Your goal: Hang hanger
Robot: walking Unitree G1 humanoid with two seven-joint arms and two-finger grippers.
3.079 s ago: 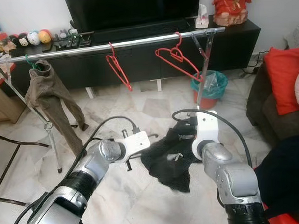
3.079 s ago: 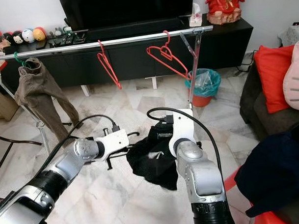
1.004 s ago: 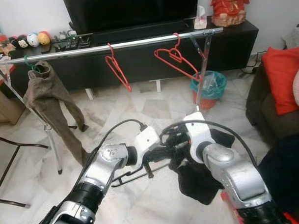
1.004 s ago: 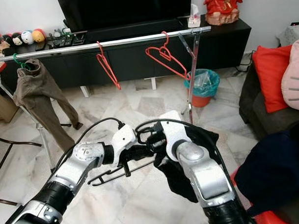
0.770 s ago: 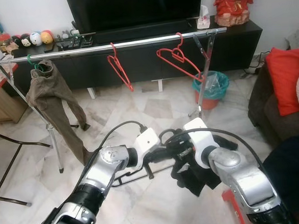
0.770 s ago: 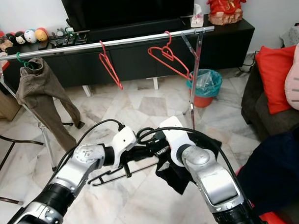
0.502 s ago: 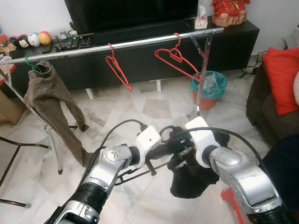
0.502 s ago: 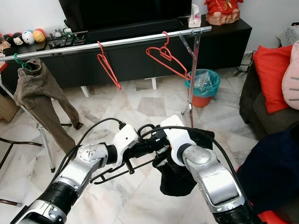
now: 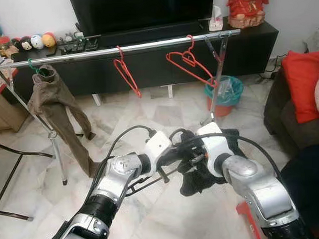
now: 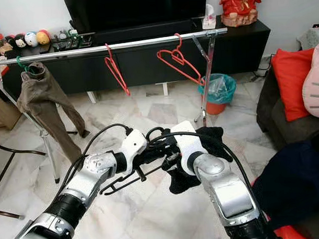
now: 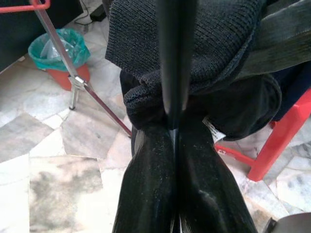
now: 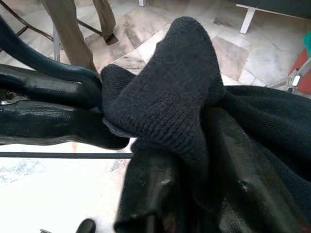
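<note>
A black hanger point(image 9: 151, 181) is held low in front of me, over the floor, with my left gripper point(image 9: 175, 153) shut on it; the left wrist view has its fingers point(image 11: 150, 179) closed around the hanger's thin rod point(image 11: 175, 48). My right gripper point(image 9: 191, 160) meets it from the right, shut on a black knit garment point(image 9: 206, 174). The garment point(image 12: 180, 92) is bunched over the right fingers point(image 12: 248, 179) and pressed against the hanger point(image 12: 43, 58). Beyond them runs the silver rail point(image 9: 94, 51).
Two red hangers point(image 9: 127, 73) point(image 9: 191, 63) and brown trousers point(image 9: 56, 102) on a green hanger hang from the rail. Its right leg point(image 9: 216, 86) stands by a teal-lined bin point(image 9: 224, 91). A black TV stand point(image 9: 251, 37) is behind; a sofa with a red cushion point(image 9: 302, 78) is right.
The left gripper has risen and both grippers have come together. The garment, which lay low and hung down from the right gripper, is now bunched up against the hanger.
</note>
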